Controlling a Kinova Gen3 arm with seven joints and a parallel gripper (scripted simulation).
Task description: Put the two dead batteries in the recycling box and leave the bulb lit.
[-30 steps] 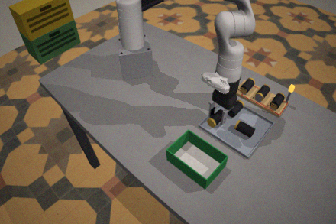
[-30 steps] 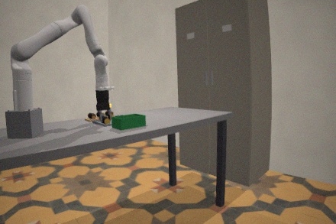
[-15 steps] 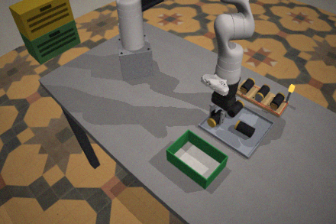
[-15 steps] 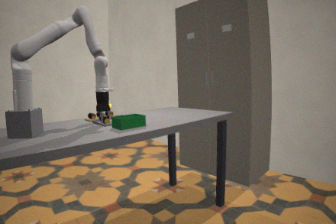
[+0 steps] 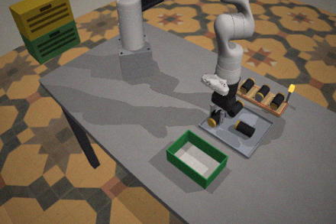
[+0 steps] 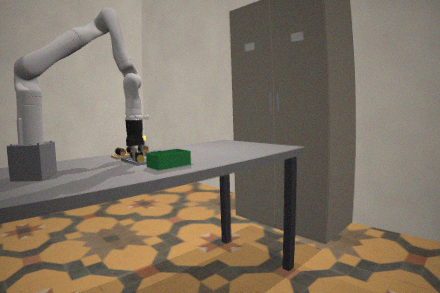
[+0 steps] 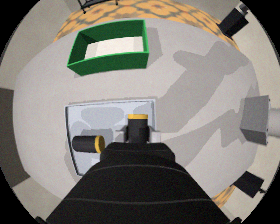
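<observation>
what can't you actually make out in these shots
- Gripper fingers: in the wrist view the black gripper body covers part of them; the yellow end and much of the black body of the held battery show.
- Third tray battery: top view, mostly behind the wrist.
- Which batteries are dead: no marking legible in any view.
- Holder spring contacts: too small in the top view.
- Tray contents: exterior view, too small.

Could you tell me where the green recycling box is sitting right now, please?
In the top view the green recycling box stands on the table near its front edge, just in front and left of the grey tray.
</observation>
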